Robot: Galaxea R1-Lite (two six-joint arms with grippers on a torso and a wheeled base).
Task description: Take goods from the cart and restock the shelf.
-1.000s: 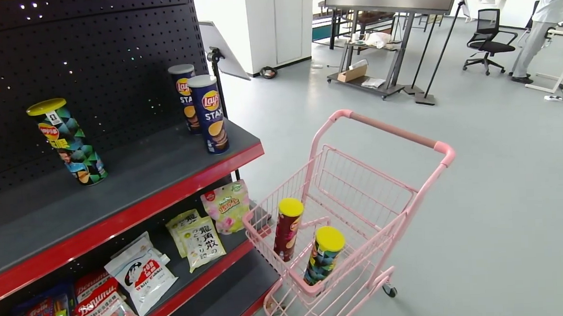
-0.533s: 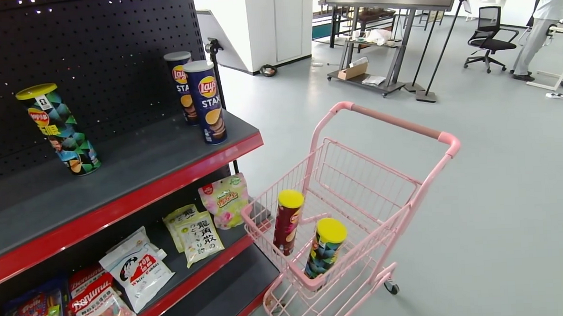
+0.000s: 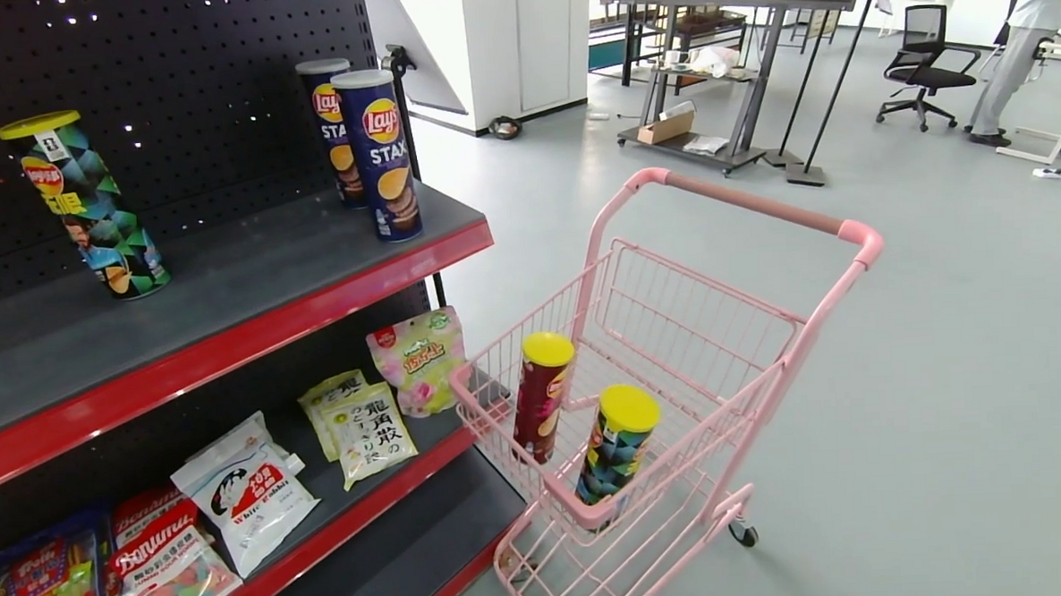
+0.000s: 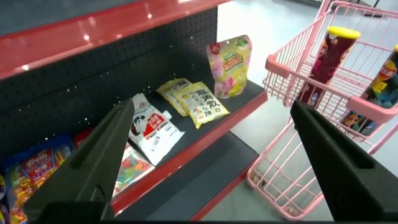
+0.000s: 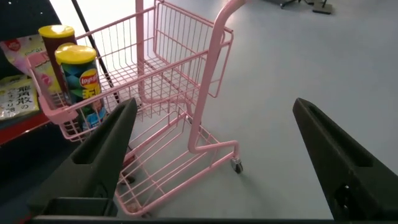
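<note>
A pink cart stands on the floor just right of the shelf. In its basket stand two cans with yellow lids: a dark red can and a can with a coloured geometric pattern. The upper shelf board bears a similar geometric can at the left and two blue cans at the right end. My left gripper is open, low before the lower shelf, with the cart beyond it. My right gripper is open above the floor beside the cart, holding nothing.
Snack bags lie on the lower shelf: a white bag, a yellow-green bag and a green-pink bag. Grey floor spreads out right of the cart. A screen stand and an office chair are far behind.
The whole head picture has shifted, so the camera has moved; shelf cans sit higher in it and the cart a little farther right. Cans and cart keep their places.
</note>
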